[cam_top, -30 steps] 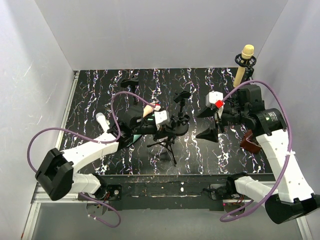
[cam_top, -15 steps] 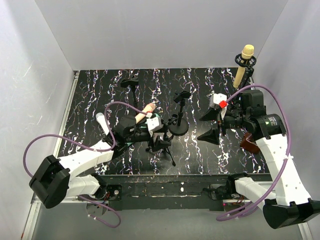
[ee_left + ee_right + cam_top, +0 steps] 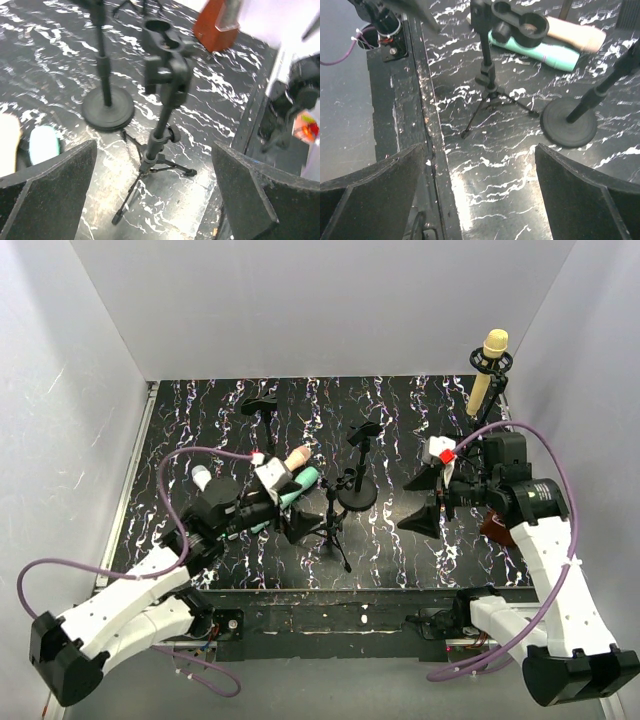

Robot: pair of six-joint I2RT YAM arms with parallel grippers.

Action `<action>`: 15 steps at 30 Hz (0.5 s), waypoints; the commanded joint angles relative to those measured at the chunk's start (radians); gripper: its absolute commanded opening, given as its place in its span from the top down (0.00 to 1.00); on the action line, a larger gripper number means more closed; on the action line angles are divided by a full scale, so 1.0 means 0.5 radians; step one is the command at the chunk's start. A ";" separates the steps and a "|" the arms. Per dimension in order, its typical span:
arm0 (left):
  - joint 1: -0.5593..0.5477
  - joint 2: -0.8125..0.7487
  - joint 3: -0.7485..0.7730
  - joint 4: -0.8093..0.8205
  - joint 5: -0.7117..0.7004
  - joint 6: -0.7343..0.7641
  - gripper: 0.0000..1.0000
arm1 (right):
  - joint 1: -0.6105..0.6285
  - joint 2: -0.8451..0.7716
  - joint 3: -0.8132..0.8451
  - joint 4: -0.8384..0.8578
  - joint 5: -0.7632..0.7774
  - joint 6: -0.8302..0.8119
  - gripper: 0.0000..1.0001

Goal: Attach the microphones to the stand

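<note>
A yellow-tan microphone (image 3: 490, 368) stands clipped in a stand at the back right. The peach-pink microphone (image 3: 297, 457), teal-green microphone (image 3: 301, 484) and white microphone (image 3: 203, 478) lie on the table left of centre. A small tripod stand (image 3: 331, 530) with an empty clip (image 3: 163, 35) stands at the front centre. My left gripper (image 3: 292, 510) is open just left of it, holding nothing. My right gripper (image 3: 420, 498) is open to the right of the round-base stand (image 3: 357, 487), also holding nothing. The right wrist view shows the tripod stand (image 3: 489, 85) with the teal-green microphone (image 3: 540, 50) and peach-pink microphone (image 3: 575, 35) behind it.
Another empty stand (image 3: 262, 405) is at the back left. A red-brown object (image 3: 497, 525) sits under my right arm. The table's front edge (image 3: 410, 125) runs close under the right gripper. White walls enclose the table on three sides.
My left gripper has opened and drawn back to the left, away from the tripod stand. The right gripper has shifted slightly nearer.
</note>
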 commanded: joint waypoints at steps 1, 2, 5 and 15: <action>0.052 -0.180 0.204 -0.645 -0.567 -0.411 0.02 | -0.048 -0.102 -0.157 0.033 0.038 0.055 0.02; 0.068 -0.202 0.226 -0.731 -0.653 -0.485 0.02 | -0.054 -0.121 -0.191 0.036 0.056 0.068 0.02; 0.129 -0.266 0.257 -0.872 -0.837 -0.690 0.02 | -0.073 -0.151 -0.252 0.008 0.136 0.117 0.02; 0.273 -0.126 0.334 -1.109 -1.099 -0.894 0.02 | -0.073 0.100 -0.194 -0.455 0.231 -0.171 0.11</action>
